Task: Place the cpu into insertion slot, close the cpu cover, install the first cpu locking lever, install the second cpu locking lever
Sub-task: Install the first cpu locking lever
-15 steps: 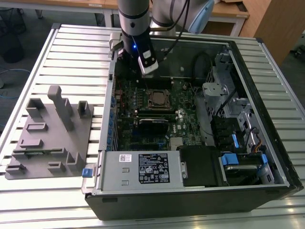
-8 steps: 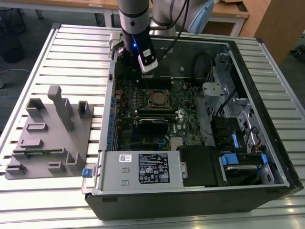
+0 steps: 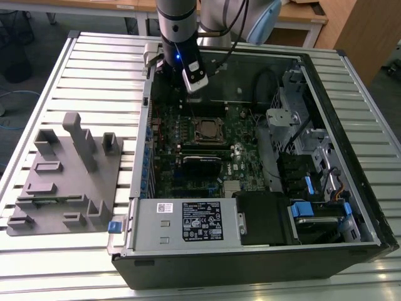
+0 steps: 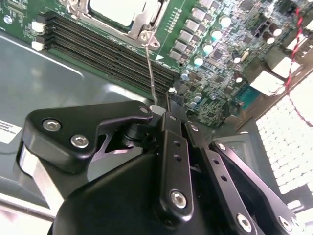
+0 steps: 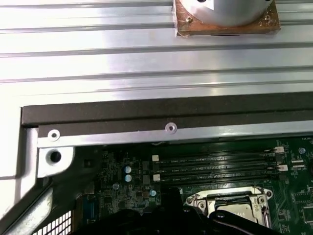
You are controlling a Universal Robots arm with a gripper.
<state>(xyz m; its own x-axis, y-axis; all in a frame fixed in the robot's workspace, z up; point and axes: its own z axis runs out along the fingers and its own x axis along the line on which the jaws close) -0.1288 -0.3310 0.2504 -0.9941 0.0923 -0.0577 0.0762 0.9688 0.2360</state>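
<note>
While cpu cover (image 4: 139, 27) lies flat, lever (image 4: 151, 68) points at gripper (image 4: 168, 105)

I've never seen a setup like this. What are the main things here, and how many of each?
Robot arm: 1
Open computer case: 1
Grey plastic holder: 1
Chip socket on the green board: 1
Total: 4
</note>
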